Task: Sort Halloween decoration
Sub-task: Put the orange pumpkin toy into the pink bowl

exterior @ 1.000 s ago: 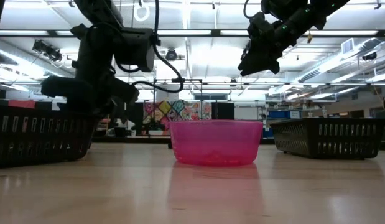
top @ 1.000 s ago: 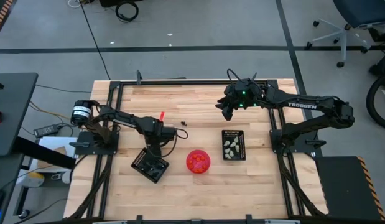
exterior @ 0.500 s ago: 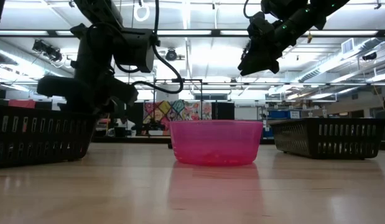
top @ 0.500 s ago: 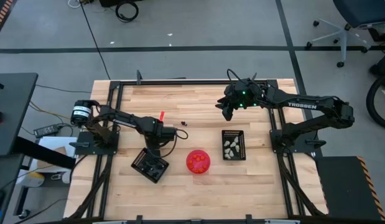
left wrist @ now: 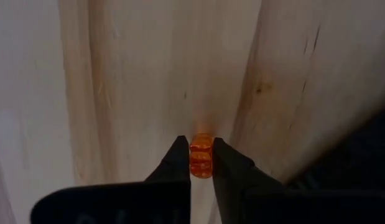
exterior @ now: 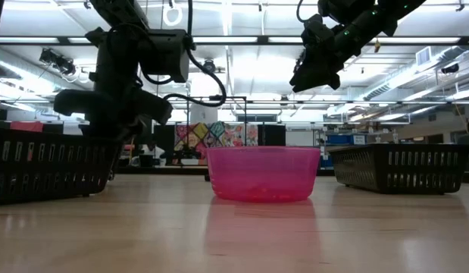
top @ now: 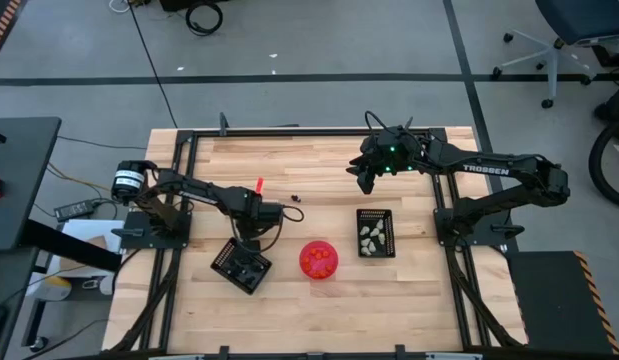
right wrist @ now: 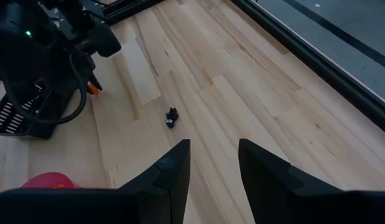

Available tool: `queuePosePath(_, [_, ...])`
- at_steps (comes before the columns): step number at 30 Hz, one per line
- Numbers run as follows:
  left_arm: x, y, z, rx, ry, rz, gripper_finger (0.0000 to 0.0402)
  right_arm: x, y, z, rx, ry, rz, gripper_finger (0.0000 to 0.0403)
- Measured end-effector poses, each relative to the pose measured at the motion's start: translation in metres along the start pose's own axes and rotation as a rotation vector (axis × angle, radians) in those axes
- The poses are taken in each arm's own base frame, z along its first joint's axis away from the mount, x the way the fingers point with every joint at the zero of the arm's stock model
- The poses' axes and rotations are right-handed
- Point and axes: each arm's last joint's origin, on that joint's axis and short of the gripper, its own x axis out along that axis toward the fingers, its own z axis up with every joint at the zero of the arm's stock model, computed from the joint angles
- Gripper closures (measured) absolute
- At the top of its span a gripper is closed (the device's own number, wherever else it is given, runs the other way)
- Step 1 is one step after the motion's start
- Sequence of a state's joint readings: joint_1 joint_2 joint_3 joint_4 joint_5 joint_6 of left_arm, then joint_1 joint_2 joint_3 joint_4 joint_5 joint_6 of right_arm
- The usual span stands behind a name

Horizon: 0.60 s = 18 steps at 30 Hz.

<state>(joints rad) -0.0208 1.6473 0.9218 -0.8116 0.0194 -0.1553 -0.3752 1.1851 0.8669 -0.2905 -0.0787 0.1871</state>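
From above, the wooden table [top: 319, 300] carries three containers. A round pink bowl [top: 318, 259] sits near the middle with small orange pieces in it. To its right, a black grid tray [top: 375, 232] holds pale whitish-green pieces [top: 371, 236]. To its left, a second black tray [top: 240, 265] lies turned at an angle; what is in it cannot be made out. The left gripper [top: 257, 238] is low over the table at the back edge of this tray. A tiny black piece [top: 295, 199] lies alone on the wood farther back. The right gripper [top: 366, 180] hangs over the back of the table, well apart from the bowl.

At table height, the pink bowl [exterior: 263, 173] stands in the centre, with a black tray [exterior: 48, 170] on one side and another [exterior: 401, 167] on the other. The right arm's gripper [exterior: 304, 76] is high above the bowl.

The left wrist view shows that arm's two dark fingers [left wrist: 176, 165] closed narrowly on a small orange piece [left wrist: 201, 155], which touches or sits just above the wood.

In the right wrist view, the right gripper [right wrist: 214, 152] has its fingers apart and holds nothing. The black piece [right wrist: 171, 117] lies on the table just beyond them, and the left arm's tray [right wrist: 21, 112] lies farther off.
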Motion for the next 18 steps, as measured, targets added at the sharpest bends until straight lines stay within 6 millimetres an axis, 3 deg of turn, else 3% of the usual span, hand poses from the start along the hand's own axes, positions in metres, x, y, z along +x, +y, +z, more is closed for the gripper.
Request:
queuePosePath(13, [0.000, -0.001, 0.003, -0.041, -0.028, -0.033, 0.0389, 0.000, 0.000, 0.000, 0.004, 0.000, 0.000, 0.0263])
queuePosePath(18, [-0.012, -0.004, 0.015, -0.048, -0.111, -0.060, 0.0389, 0.000, 0.000, 0.000, 0.002, 0.001, 0.000, 0.0263])
